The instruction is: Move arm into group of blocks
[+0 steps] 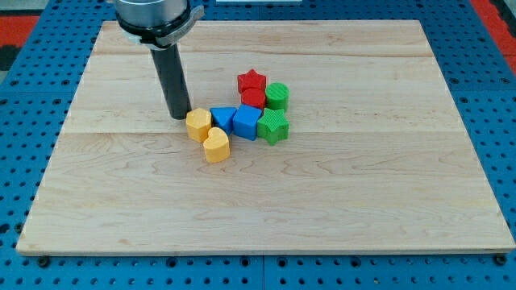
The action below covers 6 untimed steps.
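A tight group of blocks sits near the board's middle. A yellow hexagon block (pixel 198 125) is at its left, with a yellow heart block (pixel 216 146) just below it. Two blue blocks (pixel 222 118) (pixel 246 122) sit in the middle. A green star block (pixel 273 127) is at the right. A red star block (pixel 251 81), a red cylinder block (pixel 253 99) and a green cylinder block (pixel 276 96) sit toward the view's top. My tip (pixel 179 115) rests on the board just left of the yellow hexagon, at or near touching it.
The wooden board (pixel 363 193) lies on a blue pegboard table (pixel 16 161). The arm's grey mount (pixel 155 16) hangs above the board's top left part.
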{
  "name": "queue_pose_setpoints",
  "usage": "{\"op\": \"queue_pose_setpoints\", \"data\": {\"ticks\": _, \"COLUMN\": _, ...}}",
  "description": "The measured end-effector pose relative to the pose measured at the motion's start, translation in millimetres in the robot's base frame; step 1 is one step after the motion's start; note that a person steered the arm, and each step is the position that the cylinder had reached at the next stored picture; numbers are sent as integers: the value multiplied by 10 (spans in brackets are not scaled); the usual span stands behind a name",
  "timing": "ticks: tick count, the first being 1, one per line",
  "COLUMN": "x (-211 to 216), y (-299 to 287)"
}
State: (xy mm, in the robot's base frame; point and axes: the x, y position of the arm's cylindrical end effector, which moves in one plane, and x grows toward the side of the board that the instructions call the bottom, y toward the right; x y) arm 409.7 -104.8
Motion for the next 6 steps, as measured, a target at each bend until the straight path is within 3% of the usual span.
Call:
{"op": "queue_pose_setpoints", "data": {"ticks": 4, "x": 13, "y": 134}}
{"op": "queue_pose_setpoints", "data": {"ticks": 6, "x": 245, "y": 921}}
